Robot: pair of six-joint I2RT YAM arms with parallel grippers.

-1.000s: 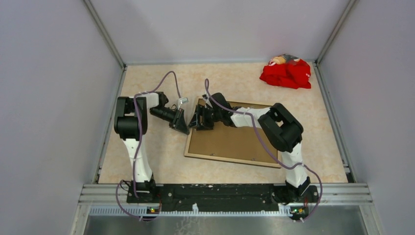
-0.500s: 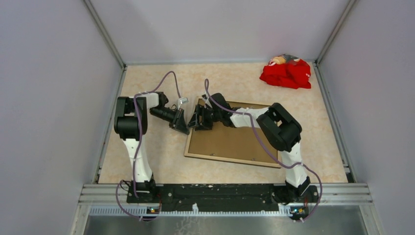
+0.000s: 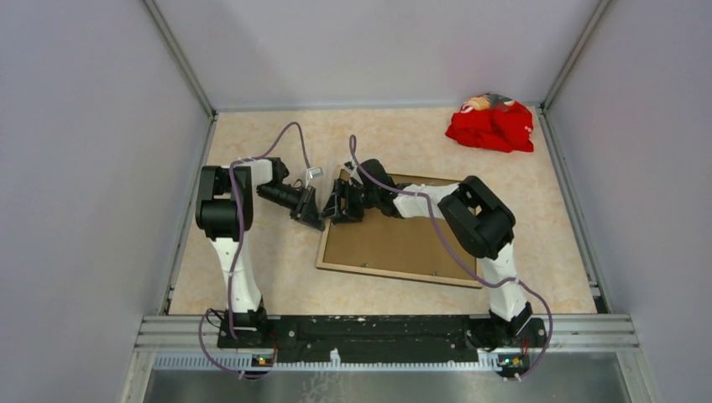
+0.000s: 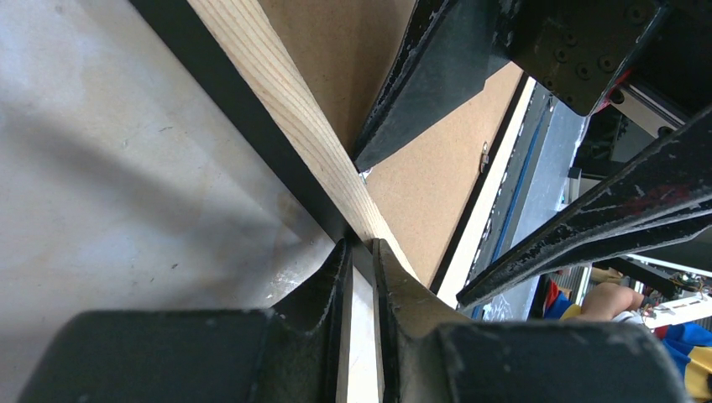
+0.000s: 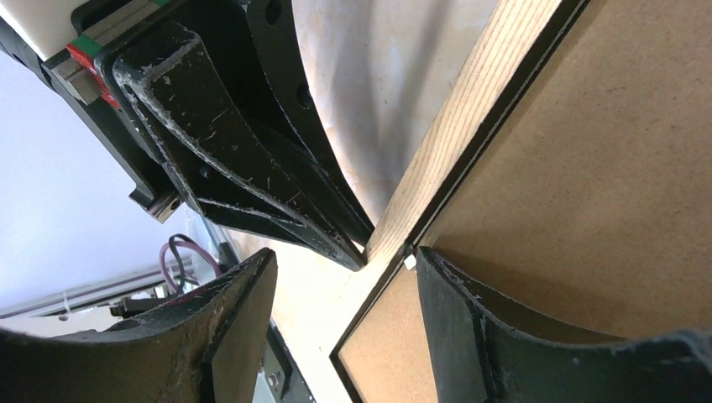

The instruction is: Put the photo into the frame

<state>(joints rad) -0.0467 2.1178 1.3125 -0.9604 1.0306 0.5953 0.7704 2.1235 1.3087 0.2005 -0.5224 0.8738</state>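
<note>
The frame (image 4: 273,92) lies back up on the counter (image 3: 269,252), its pale wood rim showing, and a brown board (image 3: 395,243) sits inside it. The photo does not show in any view. It may lie under the board or elsewhere, and I cannot tell which. Judged from this, the frame is face down and ready to be filled, or already filled, but the loading of the photo cannot be confirmed. Small metal tabs (image 3: 365,264) along the frame's near rim do not look turned over the board, so locking the back is probably left to do.

Both arms meet near the middle of the frame's left side. The left end effector (image 4: 359,248) is closed to a narrow slit with the frame's rim running into it, and it seems to pinch that rim from outside the frame. The right end effector (image 5: 346,260) is spread wide, one finger over the board and one beyond the rim, holding nothing. A shadow under the rim suggests this side is raised slightly off the counter.

A red cloth (image 3: 491,126) lies well beyond the frame's far right corner. No brand, label or writing can be read anywhere.
</note>
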